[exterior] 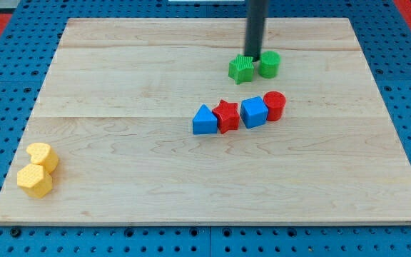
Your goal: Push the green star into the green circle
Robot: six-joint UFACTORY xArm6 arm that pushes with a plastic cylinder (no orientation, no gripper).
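Note:
The green star (240, 69) lies near the view's top, right of centre. The green circle (269, 64) stands just to its right, touching or nearly touching it. My tip (252, 56) is at the end of the dark rod that comes down from the view's top. It sits just behind the two green blocks, above the gap between them, closer to the star's upper right corner.
A row of blocks lies below the green pair: blue triangle (205, 120), red star (226, 115), blue cube (253, 112), red cylinder (274, 105). Two yellow blocks (37, 170) sit at the wooden board's (120, 71) lower left corner. A blue pegboard surrounds the board.

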